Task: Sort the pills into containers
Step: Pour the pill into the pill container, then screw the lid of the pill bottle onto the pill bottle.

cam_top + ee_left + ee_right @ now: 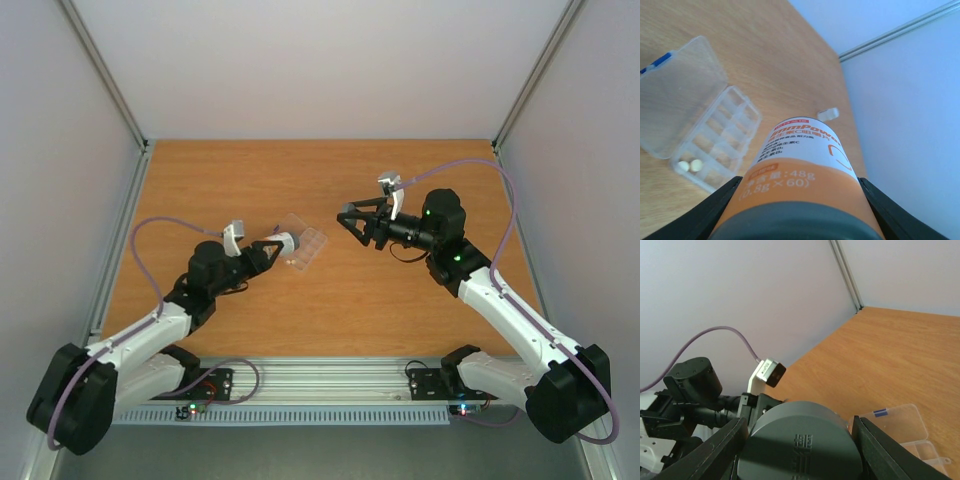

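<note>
Just beside the open pill box (682, 95), left fingers (702, 217) clamp the bottle (800, 165), right fingers (715, 450) grip the grey cap (800, 445); two pills (690, 165) inside one cell.

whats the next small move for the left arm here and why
Probably tip the bottle in the left gripper over an empty cell of the pill box. Its lid lies open, only two pills sit in one corner cell, the rest look empty, and the right gripper holds the grey cap clear.
</note>
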Action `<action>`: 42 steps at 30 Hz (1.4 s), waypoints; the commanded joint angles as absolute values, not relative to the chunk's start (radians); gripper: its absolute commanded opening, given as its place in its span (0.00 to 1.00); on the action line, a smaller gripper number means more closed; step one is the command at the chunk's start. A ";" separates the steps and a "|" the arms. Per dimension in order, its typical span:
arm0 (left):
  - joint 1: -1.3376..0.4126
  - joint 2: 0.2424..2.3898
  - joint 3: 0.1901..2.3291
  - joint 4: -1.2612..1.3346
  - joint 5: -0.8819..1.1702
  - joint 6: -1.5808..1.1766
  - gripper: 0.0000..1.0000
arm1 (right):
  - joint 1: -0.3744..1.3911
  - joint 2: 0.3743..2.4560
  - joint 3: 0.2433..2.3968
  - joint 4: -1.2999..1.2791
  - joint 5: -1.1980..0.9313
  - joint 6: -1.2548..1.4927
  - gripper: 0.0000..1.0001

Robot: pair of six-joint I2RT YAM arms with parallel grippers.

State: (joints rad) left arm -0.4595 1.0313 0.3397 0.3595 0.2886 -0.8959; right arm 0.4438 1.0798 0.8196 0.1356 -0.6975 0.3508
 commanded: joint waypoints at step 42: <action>-0.404 0.953 0.490 1.244 0.829 -1.685 0.01 | 0.677 1.144 1.263 -0.181 -0.808 0.325 0.21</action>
